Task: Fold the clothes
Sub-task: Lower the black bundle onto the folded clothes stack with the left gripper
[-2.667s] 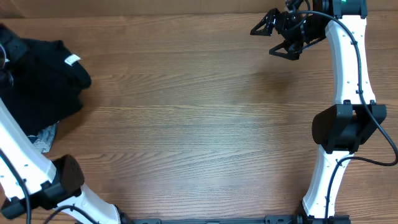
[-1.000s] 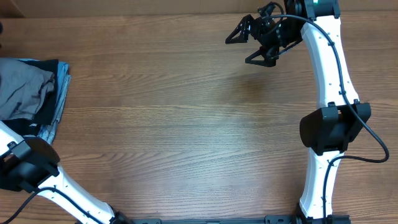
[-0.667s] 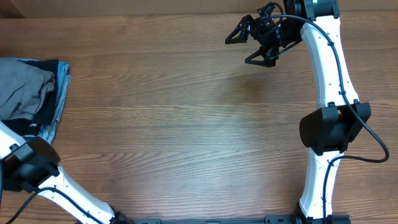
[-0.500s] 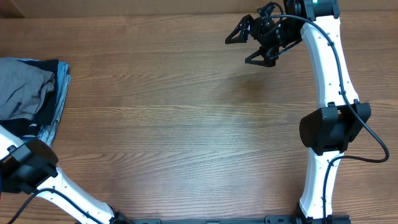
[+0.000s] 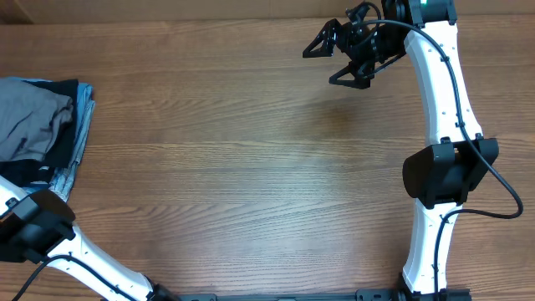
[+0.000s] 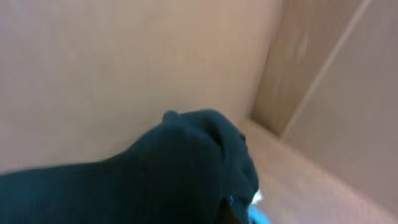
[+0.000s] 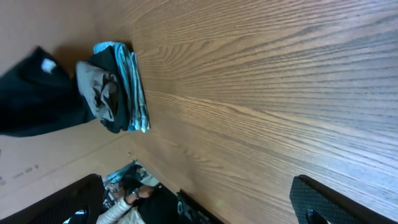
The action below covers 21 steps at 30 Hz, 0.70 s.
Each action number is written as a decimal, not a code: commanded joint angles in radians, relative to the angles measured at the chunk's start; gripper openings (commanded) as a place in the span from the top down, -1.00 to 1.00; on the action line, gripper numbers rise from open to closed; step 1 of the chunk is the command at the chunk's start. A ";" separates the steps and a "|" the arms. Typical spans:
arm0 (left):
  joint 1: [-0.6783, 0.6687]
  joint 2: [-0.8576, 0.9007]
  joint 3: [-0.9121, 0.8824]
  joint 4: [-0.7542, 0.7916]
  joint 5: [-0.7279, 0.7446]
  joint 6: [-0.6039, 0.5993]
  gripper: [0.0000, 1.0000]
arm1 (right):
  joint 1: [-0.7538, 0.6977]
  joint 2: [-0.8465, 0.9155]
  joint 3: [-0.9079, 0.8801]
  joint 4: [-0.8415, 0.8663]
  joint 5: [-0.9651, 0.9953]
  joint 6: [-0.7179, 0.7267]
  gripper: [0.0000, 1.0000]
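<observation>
The clothes (image 6: pixel 155 174), a black garment, fill the lower part of the blurred left wrist view against a cardboard wall. My left gripper is shut on them, its fingers hidden by the fabric. In the right wrist view the clothes (image 7: pixel 34 93) hang with a small white tag past the table's left edge. They are out of the overhead view, where only the left arm's elbow (image 5: pixel 33 227) shows. My right gripper (image 5: pixel 318 68) hovers open and empty over the table's far right, its pads (image 7: pixel 329 199) wide apart.
A folded stack of grey, dark and light-blue garments (image 5: pixel 38 125) lies at the table's left edge, also seen in the right wrist view (image 7: pixel 115 93). Cardboard walls (image 6: pixel 323 93) stand beyond the table. A person's arm (image 7: pixel 134 199) shows past the table's near edge.
The clothes have been lifted off the stack and carried left out of the overhead view. The right gripper shifted left earlier. In the last second the left arm kept moving.
</observation>
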 commanded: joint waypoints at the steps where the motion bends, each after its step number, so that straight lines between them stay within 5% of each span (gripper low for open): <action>1: -0.047 0.037 -0.049 -0.024 0.131 -0.001 0.92 | -0.017 -0.021 0.003 0.019 -0.014 -0.002 -1.00; 13: -0.313 0.124 -0.071 -0.126 0.123 -0.053 0.92 | -0.111 -0.026 0.003 0.043 -0.058 -0.003 -1.00; 21: -0.327 0.099 -0.070 -0.507 0.137 -0.004 0.92 | -0.185 -0.032 0.003 0.046 -0.056 -0.002 -1.00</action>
